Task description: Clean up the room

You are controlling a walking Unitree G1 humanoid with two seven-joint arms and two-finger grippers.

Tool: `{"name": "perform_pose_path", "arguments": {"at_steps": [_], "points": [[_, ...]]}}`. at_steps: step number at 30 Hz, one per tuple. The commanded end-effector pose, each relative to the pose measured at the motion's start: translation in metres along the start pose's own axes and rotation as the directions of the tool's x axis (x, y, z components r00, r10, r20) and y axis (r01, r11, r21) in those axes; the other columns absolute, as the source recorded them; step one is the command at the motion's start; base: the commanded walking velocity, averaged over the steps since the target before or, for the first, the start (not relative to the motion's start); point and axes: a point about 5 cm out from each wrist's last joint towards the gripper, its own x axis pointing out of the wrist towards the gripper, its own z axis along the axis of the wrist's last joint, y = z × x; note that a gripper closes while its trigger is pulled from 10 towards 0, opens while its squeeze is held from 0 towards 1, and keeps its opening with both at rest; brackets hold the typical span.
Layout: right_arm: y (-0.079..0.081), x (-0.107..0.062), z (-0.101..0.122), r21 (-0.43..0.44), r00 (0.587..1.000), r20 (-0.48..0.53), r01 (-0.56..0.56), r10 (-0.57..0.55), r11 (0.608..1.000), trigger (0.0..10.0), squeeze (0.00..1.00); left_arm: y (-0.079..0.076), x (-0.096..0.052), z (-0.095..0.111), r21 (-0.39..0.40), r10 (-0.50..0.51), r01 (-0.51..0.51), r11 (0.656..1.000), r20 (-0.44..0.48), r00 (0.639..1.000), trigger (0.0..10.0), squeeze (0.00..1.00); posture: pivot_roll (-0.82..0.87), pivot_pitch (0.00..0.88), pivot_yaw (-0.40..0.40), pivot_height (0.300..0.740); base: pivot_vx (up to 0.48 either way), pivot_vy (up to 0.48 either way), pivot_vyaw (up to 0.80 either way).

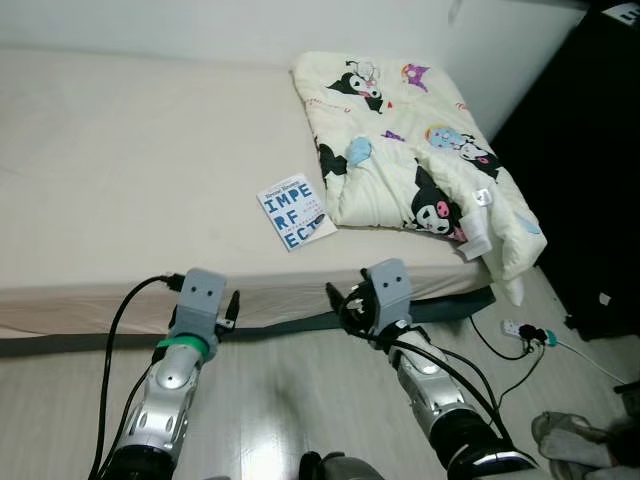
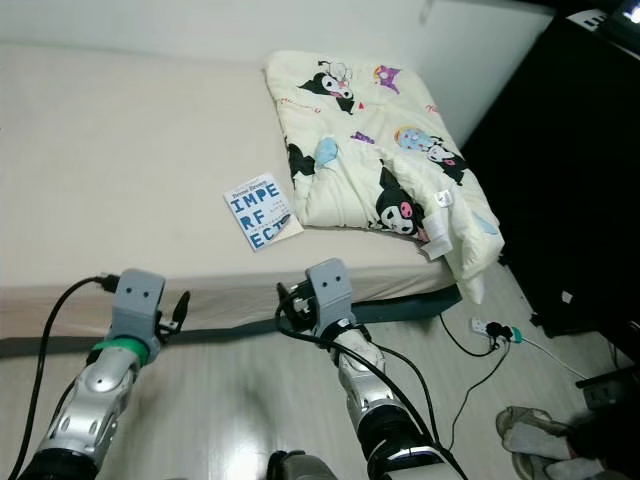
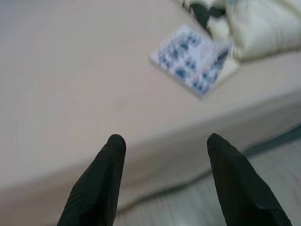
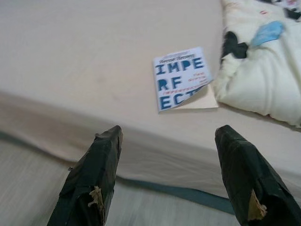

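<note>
Book [image 1: 296,212] lying on bed [image 1: 120,170], touching folded blanket [image 1: 410,150]; left pincer [image 3: 162,141] and right pincer [image 4: 169,134] hovering near bed edge (both spread wide, gripping nothing).

Bed [image 1: 120,150] w/ beige sheet spans the upper view. Book [image 1: 295,212], white cover w/ blue letters, lies flat near the bed's front edge, just beside a folded cream cartoon-print blanket [image 1: 410,150] draping off the corner. Left gripper [image 1: 230,305] & right gripper [image 1: 338,300] both held low before the bed edge, above pale wood floor [image 1: 290,400]. Power strip [image 1: 525,332] on the floor at right.
</note>
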Motion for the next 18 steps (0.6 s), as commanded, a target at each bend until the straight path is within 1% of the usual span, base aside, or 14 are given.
{"name": "perform_pose_path", "arguments": {"at_steps": [1, 2, 3, 4, 6, 11, 18], "points": [[-0.011, -0.007, -0.004, 0.033, 0.998, -0.001, 0.062, -0.062, 0.998, 10.0, 0.00, -0.011, 0.000, 0.003, 0.023, -0.034, 0.034, 0.999, 0.022, 0.999, 10.0, 0.00, 0.07, 0.029, -0.049, 0.740, 0.000, 0.000, 0.00], [-0.011, -0.007, -0.004, 0.033, 0.998, -0.001, 0.062, -0.062, 0.998, 10.0, 0.00, -0.011, 0.000, 0.003, 0.023, -0.034, 0.034, 0.999, 0.022, 0.999, 10.0, 0.00, 0.07, 0.029, -0.049, 0.740, 0.000, 0.000, 0.00], [-0.013, -0.009, -0.005, 0.049, 0.997, 0.003, 0.079, -0.079, 0.996, 10.0, 0.00, -0.014, 0.002, 0.008, 0.043, -0.042, 0.041, 0.998, 0.046, 0.998, 10.0, 0.00, 0.07, 0.028, -0.042, 0.740, 0.000, 0.000, 0.00], [-0.017, -0.013, -0.005, 0.061, 0.994, 0.024, 0.109, -0.111, 0.992, 10.0, 0.00, -0.016, 0.003, 0.013, 0.055, -0.036, 0.033, 0.998, 0.065, 0.997, 10.0, 0.00, 0.05, 0.031, -0.037, 0.740, 0.394, 0.000, 0.00], [-0.017, -0.013, -0.005, 0.061, 0.994, 0.024, 0.109, -0.111, 0.992, 10.0, 0.00, -0.016, 0.003, 0.013, 0.055, -0.036, 0.033, 0.998, 0.065, 0.997, 10.0, 0.00, 0.05, 0.031, -0.037, 0.740, 0.394, 0.000, 0.00], [-0.024, -0.014, -0.001, 0.055, 0.991, 0.044, 0.126, -0.129, 0.991, 10.0, 0.00, -0.018, 0.004, 0.011, 0.045, -0.009, 0.007, 0.999, 0.060, 0.998, 10.0, 0.00, 0.04, 0.035, -0.039, 0.740, 0.451, 0.000, 0.00], [-0.028, -0.014, 0.001, 0.043, 0.990, 0.042, 0.130, -0.132, 0.991, 10.0, 0.00, -0.021, 0.005, 0.011, 0.041, 0.000, -0.002, 0.999, 0.064, 0.998, 10.0, 0.00, 0.04, 0.031, -0.039, 0.740, 0.480, 0.000, 0.00]]}}
